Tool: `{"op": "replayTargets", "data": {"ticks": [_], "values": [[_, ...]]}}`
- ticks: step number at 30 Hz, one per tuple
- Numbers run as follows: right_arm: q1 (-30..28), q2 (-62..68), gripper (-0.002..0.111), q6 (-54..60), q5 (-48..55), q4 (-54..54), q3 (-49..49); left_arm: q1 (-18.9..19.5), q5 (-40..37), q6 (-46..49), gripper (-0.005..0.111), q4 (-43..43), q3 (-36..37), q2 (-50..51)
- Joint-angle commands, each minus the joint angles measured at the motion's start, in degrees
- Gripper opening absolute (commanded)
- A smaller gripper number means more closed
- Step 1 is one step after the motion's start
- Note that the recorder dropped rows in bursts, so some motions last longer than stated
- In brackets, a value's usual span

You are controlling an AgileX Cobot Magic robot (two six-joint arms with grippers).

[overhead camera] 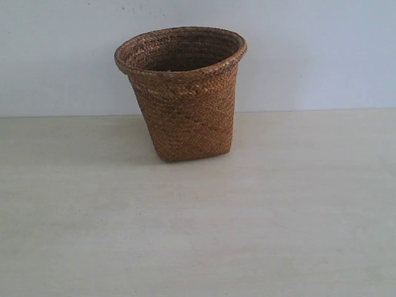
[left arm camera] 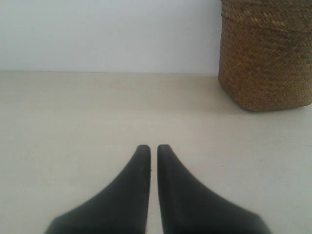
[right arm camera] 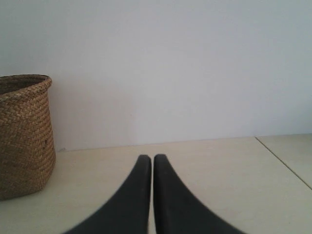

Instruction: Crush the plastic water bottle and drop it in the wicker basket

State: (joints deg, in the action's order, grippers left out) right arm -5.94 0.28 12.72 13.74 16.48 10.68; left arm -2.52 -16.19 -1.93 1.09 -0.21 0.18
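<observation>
The brown wicker basket (overhead camera: 182, 93) stands upright at the back of the pale table, close to the wall. It also shows in the left wrist view as the basket (left arm camera: 267, 53) and in the right wrist view as the basket (right arm camera: 23, 134). The plastic water bottle is out of view in every frame; the basket's inside is mostly hidden. My left gripper (left arm camera: 153, 146) hangs well above bare table, shut, with nothing between its black fingers. My right gripper (right arm camera: 146, 157) is likewise shut and empty. Neither gripper appears in the exterior view, and both are well apart from the basket.
A light wall (overhead camera: 309, 49) runs right behind the basket. The pale table (overhead camera: 198, 223) stretches in front of it. In the right wrist view a seam or edge of the table (right arm camera: 285, 163) runs diagonally off to one side.
</observation>
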Motion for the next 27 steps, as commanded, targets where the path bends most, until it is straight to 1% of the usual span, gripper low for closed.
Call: {"op": "replayTargets", "data": {"ticks": [1,6,15,17,22,27], "values": [[-0.1,-0.3,0.0,-9.4,2.4,-8.1,-0.3,0.2,0.2,0.2,0.004,-0.1,0.2,-0.2],[-0.1,-0.3,0.0,-9.7,2.5,-8.2,-2.4,0.2,0.2,0.2,0.004,-0.1,0.2,-0.2],[-0.1,-0.3,0.0,-12.7,-0.4,-10.0,-10.7,0.2,0.2,0.2,0.004,-0.1,0.2,-0.2],[-0.1,-0.3,0.0,-12.7,-0.1,-10.7,-10.7,0.2,0.2,0.2,0.004,-0.1,0.2,-0.2],[-0.1,-0.3,0.0,-12.0,4.7,-13.0,-10.7,0.2,0.2,0.2,0.004,-0.1,0.2,-0.2],[-0.1,-0.3,0.0,-12.2,6.1,-13.4,-10.7,0.2,0.2,0.2,0.004,-0.1,0.2,-0.2]]}}
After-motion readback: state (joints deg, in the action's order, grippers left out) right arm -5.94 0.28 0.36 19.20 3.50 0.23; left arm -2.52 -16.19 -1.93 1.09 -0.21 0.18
